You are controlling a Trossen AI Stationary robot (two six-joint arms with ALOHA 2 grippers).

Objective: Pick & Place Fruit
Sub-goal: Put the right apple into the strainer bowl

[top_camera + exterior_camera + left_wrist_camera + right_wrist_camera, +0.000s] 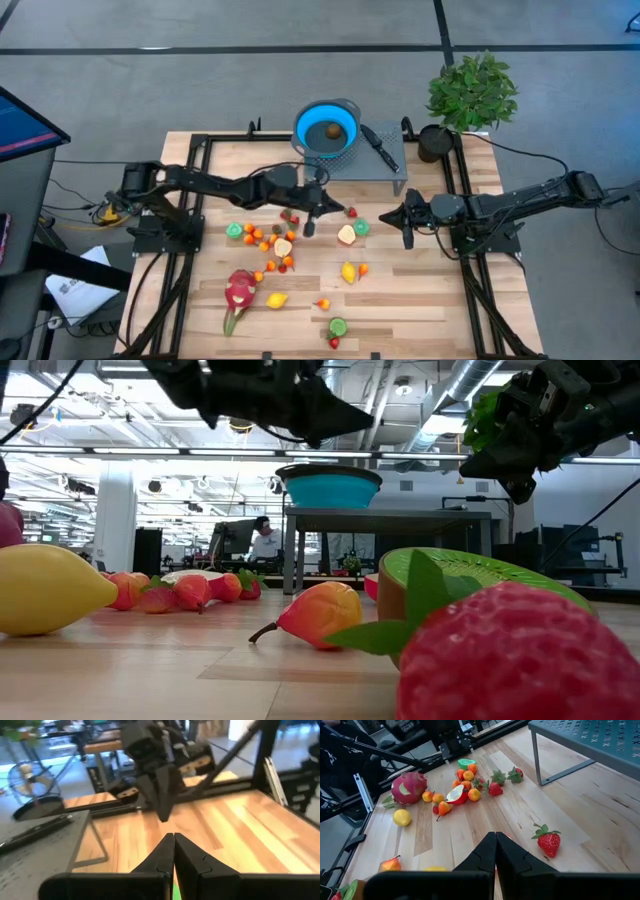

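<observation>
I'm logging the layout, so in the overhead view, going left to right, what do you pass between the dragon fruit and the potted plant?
dragon fruit → left gripper, shut above the fruit cluster → blue bowl → knife → right gripper, shut → potted plant

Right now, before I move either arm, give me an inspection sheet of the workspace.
Surface: wooden table, with a grey rack at the back.
Job's things: fruit scattered mid-table; dragon fruit at the front left; strawberry alone near the rack; one brown fruit in the blue colander on the rack.
Clutter: knife on the rack; potted plant at the back right corner.
Grippers: left gripper shut, empty, over the fruit; right gripper shut, empty, mid-table.
Cables: running off both table sides.
Surroundings: a person far behind the table.
</observation>
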